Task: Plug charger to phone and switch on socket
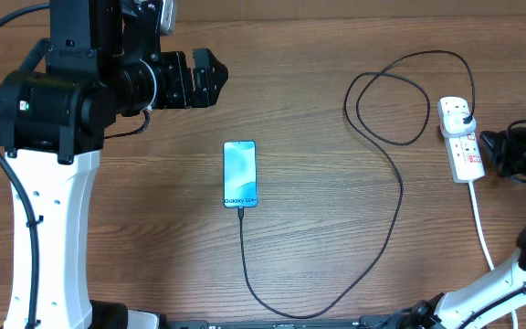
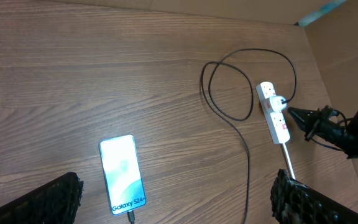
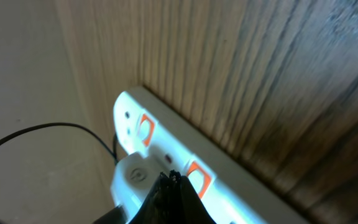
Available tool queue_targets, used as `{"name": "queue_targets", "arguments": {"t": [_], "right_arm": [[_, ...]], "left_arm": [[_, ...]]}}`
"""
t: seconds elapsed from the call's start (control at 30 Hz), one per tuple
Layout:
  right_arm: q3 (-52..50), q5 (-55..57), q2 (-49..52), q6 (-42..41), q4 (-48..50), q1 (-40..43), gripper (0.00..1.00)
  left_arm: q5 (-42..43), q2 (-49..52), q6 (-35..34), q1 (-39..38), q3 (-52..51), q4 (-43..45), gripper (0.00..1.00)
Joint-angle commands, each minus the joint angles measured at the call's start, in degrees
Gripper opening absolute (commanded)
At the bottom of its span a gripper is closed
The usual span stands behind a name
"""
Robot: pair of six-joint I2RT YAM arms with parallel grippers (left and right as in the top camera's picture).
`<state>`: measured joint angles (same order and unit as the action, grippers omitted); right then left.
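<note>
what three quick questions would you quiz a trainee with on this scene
1. True or false: the charger reaches the phone at its bottom edge.
2. The left gripper is: A open, holding nothing; B shut on the phone; C shut on the charger.
3. Fill in: the ___ gripper has its tip by the red switches of the socket.

Key: 1 true; 2 A; 3 right gripper
</note>
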<state>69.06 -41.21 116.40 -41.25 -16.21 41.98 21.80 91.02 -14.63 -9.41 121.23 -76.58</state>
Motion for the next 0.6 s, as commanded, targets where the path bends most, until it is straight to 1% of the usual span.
{"name": "queue_targets", "arguments": {"t": [0.0, 0.27, 0.57], "right_arm": [[1.09, -1.01, 0.87, 0.79, 1.01, 0.22, 0.04], [1.07, -3.32, 3.15, 0.72, 2.89, -0.07, 0.04], [1.01, -3.91, 3.32, 0.74, 2.89, -1.16, 0.04]], "left_arm": [[-0.39, -0.26, 0.31, 0.11, 0.74, 0.07, 1.0], [-0.39, -0.26, 0.31, 0.11, 0.74, 0.04, 1.0], [-0.39, -0.26, 0.31, 0.11, 0.74, 0.07, 1.0]]}}
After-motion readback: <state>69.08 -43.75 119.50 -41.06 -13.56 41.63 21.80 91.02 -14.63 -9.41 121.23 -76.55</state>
